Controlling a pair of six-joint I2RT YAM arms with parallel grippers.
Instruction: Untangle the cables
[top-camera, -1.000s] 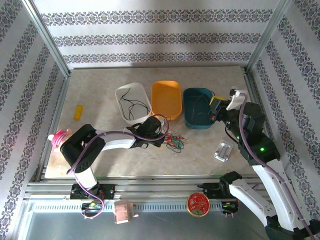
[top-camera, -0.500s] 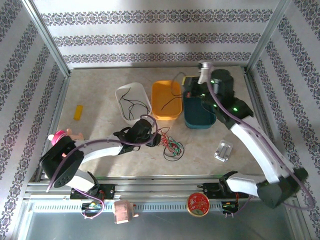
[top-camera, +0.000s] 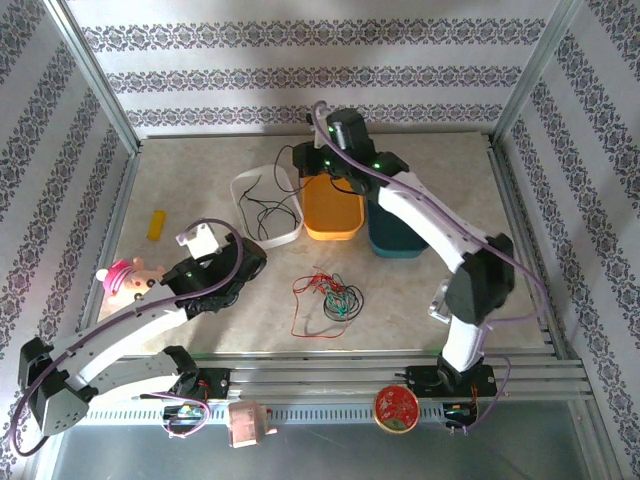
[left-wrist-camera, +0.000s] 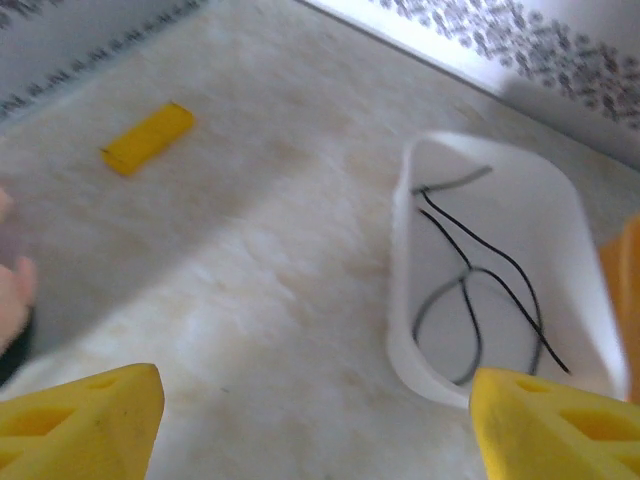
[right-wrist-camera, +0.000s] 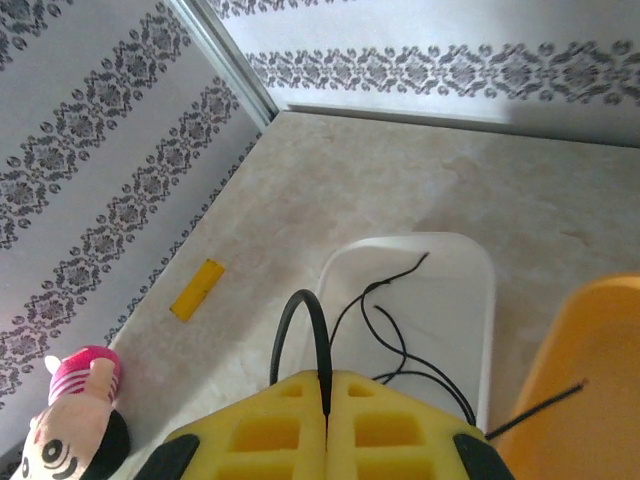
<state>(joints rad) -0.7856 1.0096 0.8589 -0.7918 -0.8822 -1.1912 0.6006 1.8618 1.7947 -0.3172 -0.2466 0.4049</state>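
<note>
A tangle of thin red, green and black cables (top-camera: 327, 296) lies loose on the table in front of the trays. Two black cables (top-camera: 264, 212) rest in the white tray (top-camera: 240, 190), seen again as black cables (left-wrist-camera: 470, 285) in the left wrist view. My right gripper (top-camera: 303, 160) hangs over the gap between the white tray and the orange tray (top-camera: 334, 222); its yellow fingers are shut on a black cable (right-wrist-camera: 300, 318) that loops out past the tips of the right gripper (right-wrist-camera: 325, 385). My left gripper (top-camera: 248, 260) stands open and empty, left of the tangle, facing the white tray (left-wrist-camera: 400, 260).
A teal tray (top-camera: 400, 243) stands right of the orange one, partly under the right arm. A yellow block (top-camera: 156, 224) and a pink plush toy (top-camera: 124, 276) lie at the left. A silver metal piece (top-camera: 446, 301) sits at the right. The held black cable's end hangs over the orange tray (right-wrist-camera: 590, 350).
The right arm swung left from the teal tray, across the orange tray, to the white tray's right side. The left gripper drew back left from the tangle, which now lies spread out.
</note>
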